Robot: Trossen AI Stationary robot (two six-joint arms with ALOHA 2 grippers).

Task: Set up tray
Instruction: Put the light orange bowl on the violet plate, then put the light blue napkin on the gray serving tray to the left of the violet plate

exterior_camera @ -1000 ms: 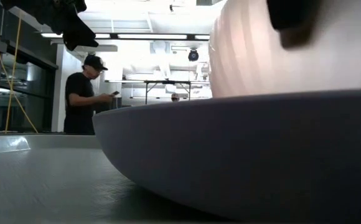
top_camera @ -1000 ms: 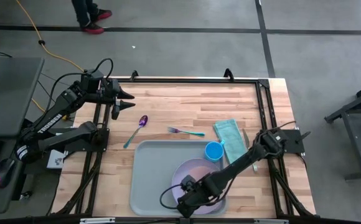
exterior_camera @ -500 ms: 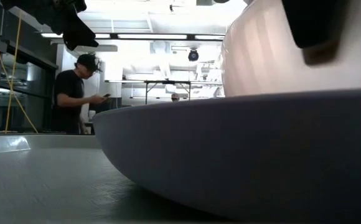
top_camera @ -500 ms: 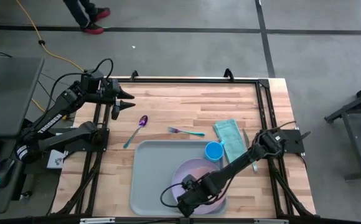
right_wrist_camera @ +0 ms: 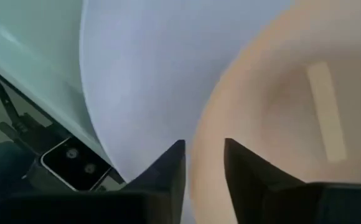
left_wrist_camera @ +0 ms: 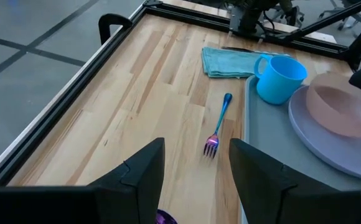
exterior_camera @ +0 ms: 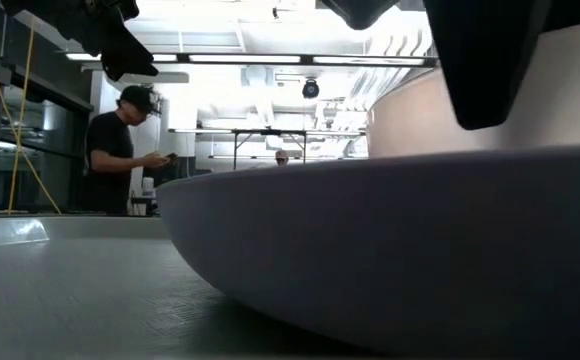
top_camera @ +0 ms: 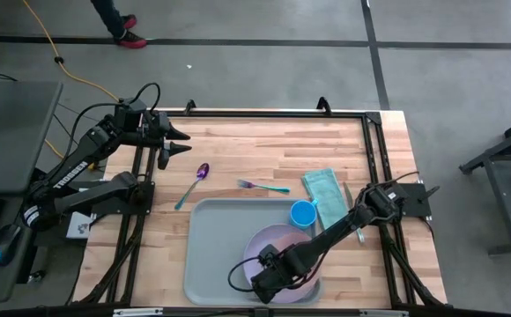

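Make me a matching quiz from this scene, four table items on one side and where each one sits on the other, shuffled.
Items:
1. blue cup
2. pink bowl
3. fork
4. purple spoon

Places:
A. bare wood, left of the fork
B. on the lavender plate
C. far right corner of the tray
D. bare wood, just beyond the tray's far rim

Pairs: 1-C, 2-B, 3-D, 4-A

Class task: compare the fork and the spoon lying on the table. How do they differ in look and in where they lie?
The fork has a teal handle; the spoon has a purple bowl. The fork lies almost level just beyond the tray rim; the spoon lies slanted, off the tray's far left corner, nearer the left gripper. Both rest flat on bare wood, outside the tray.
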